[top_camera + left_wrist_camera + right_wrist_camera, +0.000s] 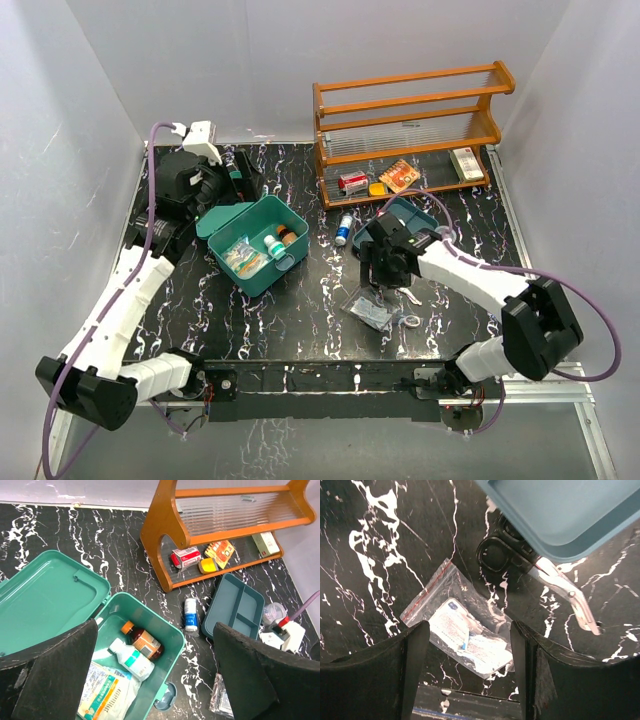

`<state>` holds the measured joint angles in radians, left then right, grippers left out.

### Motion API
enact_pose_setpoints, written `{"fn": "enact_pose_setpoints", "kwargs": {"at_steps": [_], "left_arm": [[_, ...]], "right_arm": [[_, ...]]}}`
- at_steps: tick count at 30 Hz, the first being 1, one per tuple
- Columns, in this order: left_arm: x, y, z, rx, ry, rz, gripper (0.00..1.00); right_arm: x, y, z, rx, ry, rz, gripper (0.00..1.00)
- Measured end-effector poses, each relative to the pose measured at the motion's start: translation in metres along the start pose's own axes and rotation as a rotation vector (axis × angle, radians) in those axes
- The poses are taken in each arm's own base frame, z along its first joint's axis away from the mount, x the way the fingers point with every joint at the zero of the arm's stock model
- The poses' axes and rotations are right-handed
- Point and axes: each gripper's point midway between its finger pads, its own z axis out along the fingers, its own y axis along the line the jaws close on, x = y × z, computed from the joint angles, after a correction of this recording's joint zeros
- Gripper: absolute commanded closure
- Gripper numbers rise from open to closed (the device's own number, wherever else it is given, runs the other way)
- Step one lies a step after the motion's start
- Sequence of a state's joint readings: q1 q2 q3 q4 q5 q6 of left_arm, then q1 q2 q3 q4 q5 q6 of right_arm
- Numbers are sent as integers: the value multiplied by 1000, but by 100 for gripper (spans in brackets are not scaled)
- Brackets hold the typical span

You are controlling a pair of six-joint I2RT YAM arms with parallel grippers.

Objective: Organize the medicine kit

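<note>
Fingers of the left hand (155, 627) stand wide apart, gripping nothing, above the open medicine kit (174, 647). The kit sits directly beneath that hand on the marbled tabletop (300, 320). Its lid (45, 595) is thrown back to the hand's left and cut off at the frame edge. A brown bottle (145, 642), a white bottle (131, 660) and paper packets (107, 695) lie inside, the packets partly masked by the left finger. The kit's left side is partly hidden behind the left finger.

The right hand (470, 630) hangs with its fingers parted on either side of a clear bag (465, 635) lying flat below it. Whether they touch the bag cannot be told, and the print on the packet inside is unreadable. Beyond the fingertips, scissors (565, 590) lie with their black handles partly tucked under a blue divided tray (570, 510), which fills only the frame's corner. From overhead the right arm covers much of that tray. Small boxes on the orange rack (410, 110) are too small to identify.
</note>
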<state>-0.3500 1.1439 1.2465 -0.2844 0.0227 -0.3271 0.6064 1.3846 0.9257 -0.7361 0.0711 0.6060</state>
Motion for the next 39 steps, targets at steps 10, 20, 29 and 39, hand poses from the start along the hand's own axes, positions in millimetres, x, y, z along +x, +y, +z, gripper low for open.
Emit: {"fn": "enact_pose_setpoints", "kwargs": {"at_steps": [10,20,29,39], "left_arm": [[21,19,2,-56,92,-63,1],[27,3,1,52,132,-79,1],[27,-7,2,111,137,-73,1],[35,-11,9,145,173,-82,1]], "right_arm": [[42,10,29,-67,232,-55,45],[65,34,19,-238,367,-79,48],[43,22,21,-138,278,-115,46],[48,8,0,-77,267,-68,44]]}}
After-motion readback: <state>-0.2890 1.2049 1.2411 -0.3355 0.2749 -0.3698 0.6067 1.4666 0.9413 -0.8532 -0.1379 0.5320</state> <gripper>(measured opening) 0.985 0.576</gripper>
